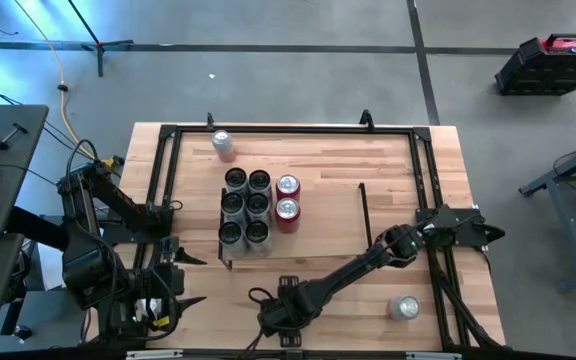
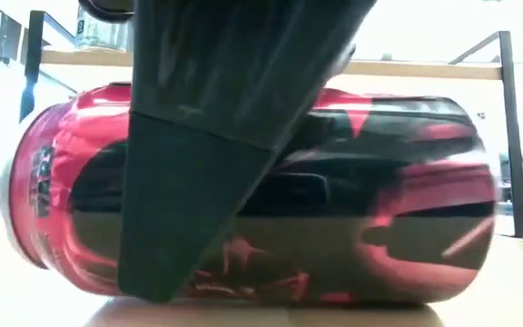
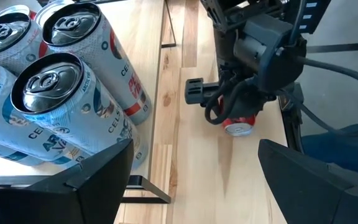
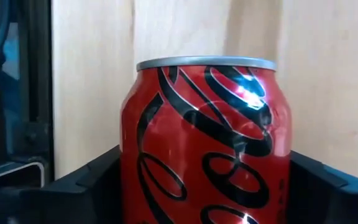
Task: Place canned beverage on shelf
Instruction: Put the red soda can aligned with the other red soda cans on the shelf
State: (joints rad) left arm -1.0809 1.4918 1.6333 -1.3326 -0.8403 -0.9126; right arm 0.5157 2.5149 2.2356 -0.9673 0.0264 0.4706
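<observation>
A red can (image 2: 379,209) lies on its side on the tabletop by the near edge, and my right gripper (image 1: 283,318) is down over it and closing on it. The right wrist view shows the can (image 4: 207,124) filling the gap between both fingers. The shelf (image 1: 328,220) stands mid-table. Several silver cans (image 1: 245,205) and two red cans (image 1: 287,198) stand upright on its left part. My left gripper (image 1: 186,280) waits open at the near left, level with the shelf's left end, touching nothing. My right gripper is closing on the red can's curved wall (image 4: 132,180) between its two fingers, about mid-length. The fingers come steeply from above and lie across the can. One finger (image 2: 198,209) covers the can's near side; the other is hidden behind it. The can rests on its side on the table.
One silver can (image 1: 223,143) stands at the far left inside the black rail frame (image 1: 288,128). Another silver can (image 1: 403,307) is at the near right of the tabletop. Bare wood lies on the shelf's right half.
</observation>
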